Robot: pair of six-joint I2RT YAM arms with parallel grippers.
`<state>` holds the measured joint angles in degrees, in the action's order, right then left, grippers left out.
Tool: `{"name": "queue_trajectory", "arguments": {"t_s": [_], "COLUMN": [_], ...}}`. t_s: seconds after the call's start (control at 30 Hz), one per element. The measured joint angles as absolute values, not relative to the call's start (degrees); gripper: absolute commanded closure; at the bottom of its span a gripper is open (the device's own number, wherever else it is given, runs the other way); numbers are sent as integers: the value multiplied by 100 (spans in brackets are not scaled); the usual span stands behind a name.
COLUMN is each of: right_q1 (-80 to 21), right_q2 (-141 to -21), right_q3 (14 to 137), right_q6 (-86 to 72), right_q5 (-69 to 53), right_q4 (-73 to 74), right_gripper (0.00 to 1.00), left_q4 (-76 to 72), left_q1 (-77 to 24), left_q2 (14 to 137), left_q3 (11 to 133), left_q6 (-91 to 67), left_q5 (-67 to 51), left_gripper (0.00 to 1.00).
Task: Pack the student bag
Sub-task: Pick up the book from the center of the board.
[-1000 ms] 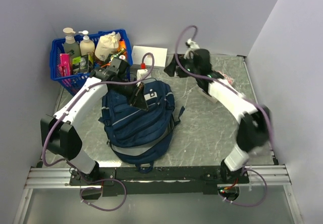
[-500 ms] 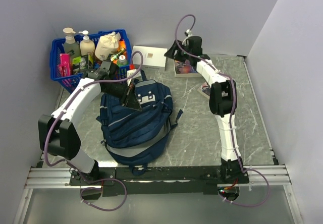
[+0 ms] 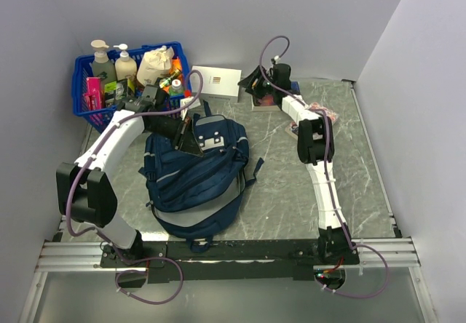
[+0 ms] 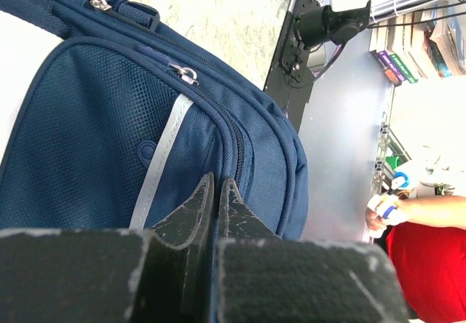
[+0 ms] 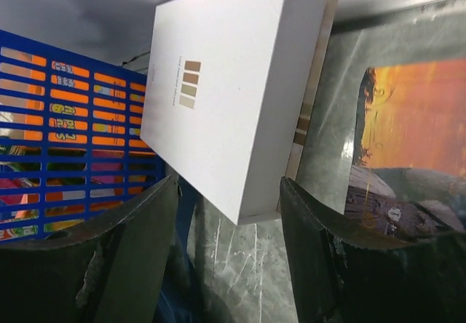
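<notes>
1. I see the student bag (image 3: 193, 181) lying flat on the table (image 3: 291, 192), left of centre, front face up; its white patch and top handle point to the back wall, its bottom to the arm bases; the top end lies near the blue basket (image 3: 81, 94).
2. The left arm reaches across the bag's upper end; the left gripper (image 3: 188, 132) sits over the patch area, fingers pressed together.
3. On my left wrist view the left gripper (image 4: 217, 192) shows only a thin slit between the fingers; the tips rest at the navy fabric of the student bag (image 4: 87, 119), just beside a zip (image 4: 234, 145) and the grey stripe; I cannot tell whether any fabric or pull is caught between them.
4. The right arm stretches to the back of the table; the right gripper (image 3: 253, 84) hangs near the white box (image 3: 216, 81), which leans at the back wall.
5. On the right wrist view the right gripper (image 5: 229, 185) is spread wide, its fingers (image 5: 138, 250) flanking the lower corner of the white box (image 5: 226, 97); I cannot tell whether they touch it; nothing is pinched.
6. A book (image 5: 408, 119) with an orange cover lies flat just right of the box; the blue basket (image 5: 65, 141) stands to its left.
7. The basket holds pump bottles (image 3: 102, 61) and assorted packets, well apart from the right gripper.
</notes>
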<state>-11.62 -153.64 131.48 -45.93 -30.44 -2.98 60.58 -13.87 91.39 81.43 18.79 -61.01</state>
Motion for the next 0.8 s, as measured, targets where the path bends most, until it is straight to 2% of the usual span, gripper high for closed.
{"name": "queue_trajectory", "arguments": {"t_s": [0.47,0.8], "right_q1": [-1315,-1413], "right_q2": [-15810,-15812], "right_q3": [13423,13415], "right_q6": [-5605,-5592], "right_q5": [-3275,-3369], "right_q4": [-939,-932], "right_gripper": [47,48], "left_q4": [6101,6208], "left_q1": [-1258,-1186], "left_q2": [9371,9535], "left_q3": [8278,8425], "left_q6": [1874,1881], "left_q5": [-6195,-6276], "left_gripper": [99,99]}}
